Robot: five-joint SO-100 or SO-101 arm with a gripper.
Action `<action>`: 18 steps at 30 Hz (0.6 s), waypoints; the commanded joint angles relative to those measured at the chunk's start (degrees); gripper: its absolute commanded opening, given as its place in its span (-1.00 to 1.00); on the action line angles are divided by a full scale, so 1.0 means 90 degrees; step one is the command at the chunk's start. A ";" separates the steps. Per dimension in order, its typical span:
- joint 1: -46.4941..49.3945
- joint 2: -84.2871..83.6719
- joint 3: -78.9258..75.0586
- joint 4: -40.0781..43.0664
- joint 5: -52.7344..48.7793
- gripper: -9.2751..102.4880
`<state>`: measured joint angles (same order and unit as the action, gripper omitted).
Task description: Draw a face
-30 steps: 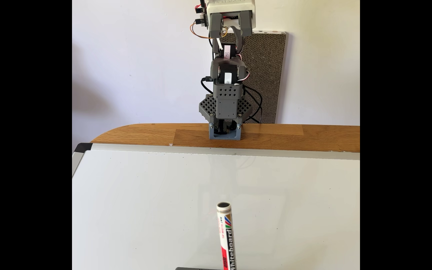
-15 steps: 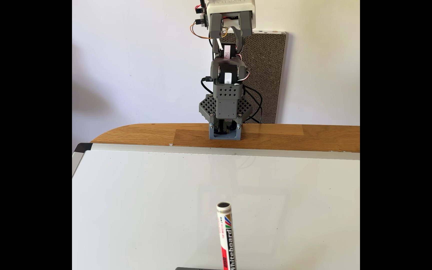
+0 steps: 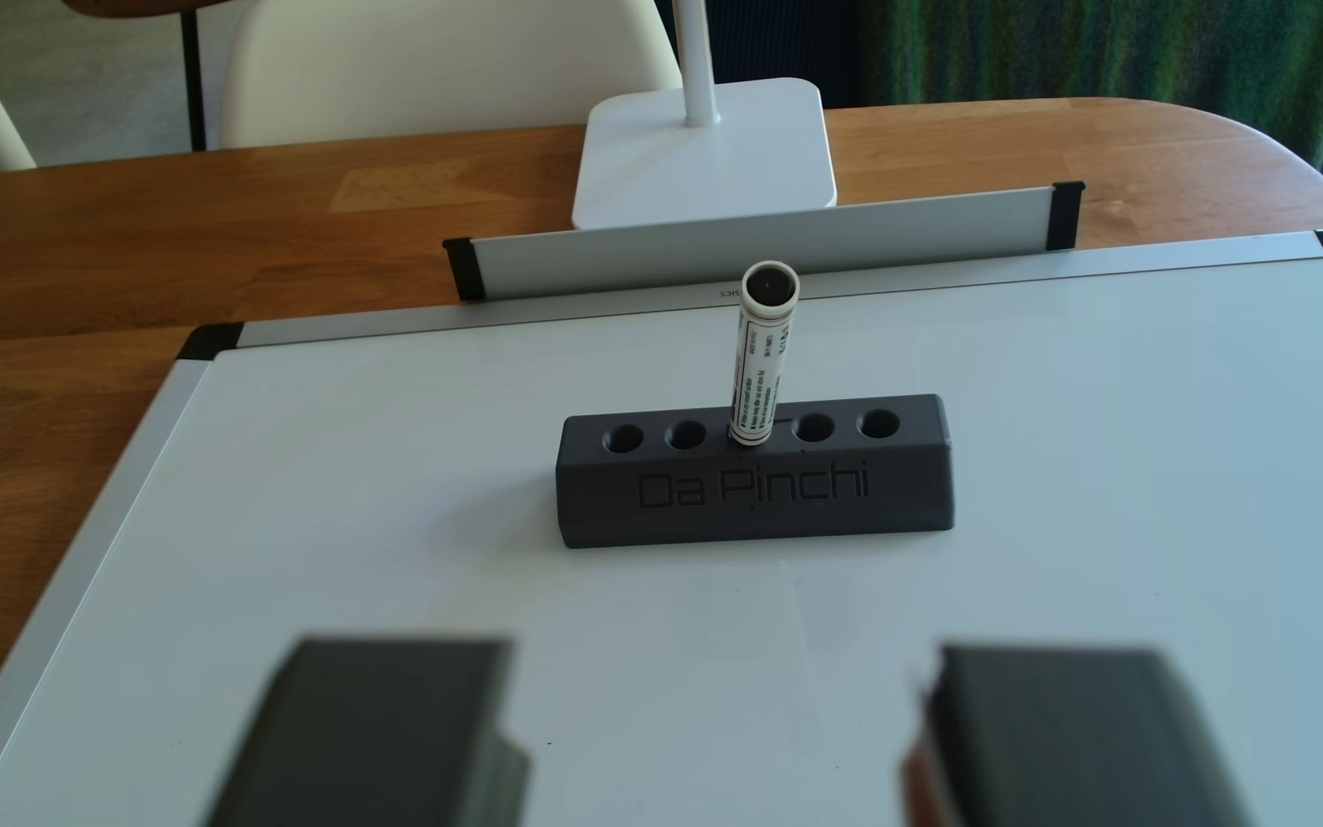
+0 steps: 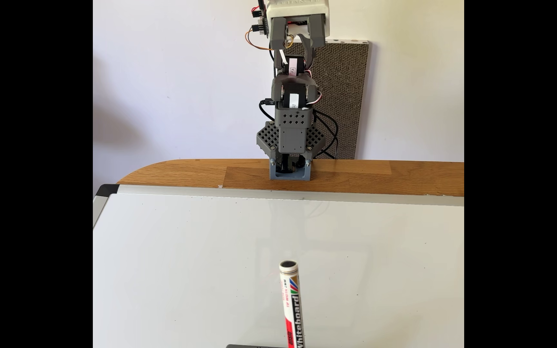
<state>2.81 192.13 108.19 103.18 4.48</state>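
A white whiteboard marker (image 3: 762, 358) stands upright in the middle hole of a dark grey holder block (image 3: 754, 493) engraved "Da Pinchi". The block rests on the whiteboard (image 3: 324, 517), whose surface is bare white; the engraved face is in view. My gripper (image 3: 722, 660) is open, its two dark fingers spread wide at the bottom edge of the other view, well short of the block. In the fixed view the gripper (image 4: 297, 41) hangs high above the arm's base, far from the marker (image 4: 292, 301) and with nothing between its fingers.
A white stand base (image 3: 706, 159) and the board's pen tray (image 3: 762, 238) lie behind the holder on the wooden table (image 3: 165, 223). White chairs (image 3: 443, 64) stand beyond. The arm's base (image 4: 290, 170) sits at the board's far edge, before a brown panel (image 4: 344, 100).
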 commanded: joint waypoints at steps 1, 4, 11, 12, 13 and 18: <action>0.0000 0.0371 0.0000 -0.0186 -0.0029 0.99; -0.0029 0.0342 0.0010 -0.0195 -0.0039 0.99; -0.0020 0.0361 0.0010 -0.0195 -0.0039 0.99; -0.0029 0.0361 0.0010 -0.0195 -0.0039 0.99; -0.0029 0.0361 0.0010 -0.0195 -0.0039 0.99; -0.0029 0.0361 0.0010 -0.0195 -0.0039 0.99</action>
<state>2.81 192.13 108.19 103.10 4.48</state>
